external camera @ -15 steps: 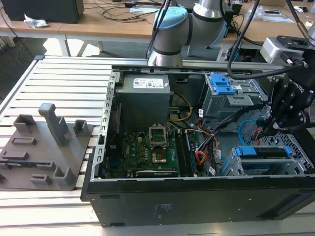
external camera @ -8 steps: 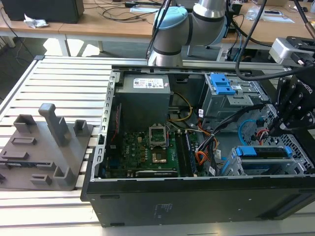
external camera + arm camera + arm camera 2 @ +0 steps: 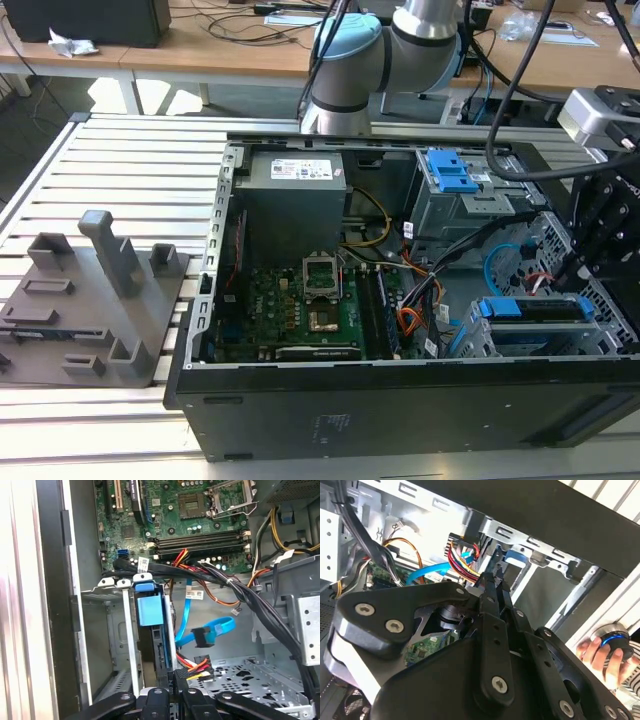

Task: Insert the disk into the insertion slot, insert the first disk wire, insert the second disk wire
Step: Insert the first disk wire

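Observation:
The disk (image 3: 535, 310) in its blue carrier sits inside the insertion slot (image 3: 478, 340), the low grey cage at the exterior view's right. In the first wrist view the disk's blue end (image 3: 149, 609) shows in the cage (image 3: 107, 587). My gripper (image 3: 176, 679) hangs just behind the disk. It is shut on a disk wire (image 3: 196, 666) with red, yellow and orange strands and a black plug. In the second wrist view the gripper (image 3: 496, 577) pinches that same wire (image 3: 462, 555) close to the disk (image 3: 514, 560). A blue flat disk wire (image 3: 205, 635) lies loose beside it.
Black cable bundles (image 3: 210, 572) cross above the disk. The motherboard (image 3: 300, 300) and the taller cage with a blue latch (image 3: 450, 175) fill the case. A grey fixture (image 3: 95, 300) lies at the exterior view's left. A hand (image 3: 600, 650) holds a small device outside the case.

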`<state>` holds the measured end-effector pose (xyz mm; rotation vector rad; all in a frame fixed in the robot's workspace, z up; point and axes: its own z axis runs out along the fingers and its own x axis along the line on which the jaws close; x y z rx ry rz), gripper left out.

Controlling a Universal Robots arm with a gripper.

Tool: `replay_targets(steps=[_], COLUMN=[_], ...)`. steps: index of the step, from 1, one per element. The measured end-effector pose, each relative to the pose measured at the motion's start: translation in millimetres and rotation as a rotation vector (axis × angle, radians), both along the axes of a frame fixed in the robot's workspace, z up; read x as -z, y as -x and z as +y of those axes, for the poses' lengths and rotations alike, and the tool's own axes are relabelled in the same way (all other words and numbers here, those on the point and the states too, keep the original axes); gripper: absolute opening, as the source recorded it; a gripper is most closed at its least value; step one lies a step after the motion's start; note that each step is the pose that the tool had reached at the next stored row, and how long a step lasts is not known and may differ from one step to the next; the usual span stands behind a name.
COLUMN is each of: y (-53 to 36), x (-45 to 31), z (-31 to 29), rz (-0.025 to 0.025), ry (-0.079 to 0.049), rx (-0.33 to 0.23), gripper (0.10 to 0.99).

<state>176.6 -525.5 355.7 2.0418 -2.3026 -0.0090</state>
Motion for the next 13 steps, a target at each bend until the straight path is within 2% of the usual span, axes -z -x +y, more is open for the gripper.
replay_targets(steps=[1,4,13], y=[0.0,0.0,0.0], x=[0.1,0.1,1.3], z=[-2.9,-5.8,-8.1], rz=[0.0,0.0,0.0], ry=[0.0,0.0,0.0], rx=[0.0,0.0,0.0], gripper=[0.169,0.169,0.169])
